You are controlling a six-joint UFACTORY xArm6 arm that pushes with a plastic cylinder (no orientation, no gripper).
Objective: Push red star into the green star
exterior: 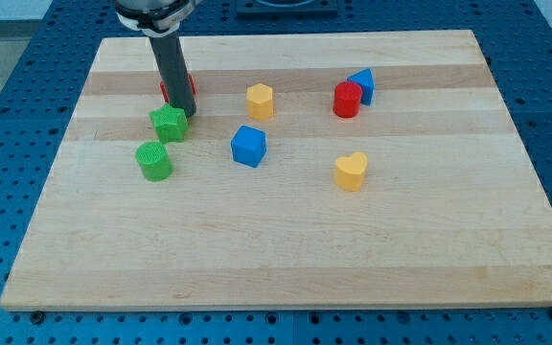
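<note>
rod upright near desk top-left corner, no hand fitted | my tip between red star, mostly hidden behind rod, and green star, touching both | bare desk toward bottom edge

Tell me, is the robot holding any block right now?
No, nothing is held. My tip only pushes; it sits between the red star and the green star.

Dark rod coming down from the view's top left, nearly upright, my tip on the board
</note>
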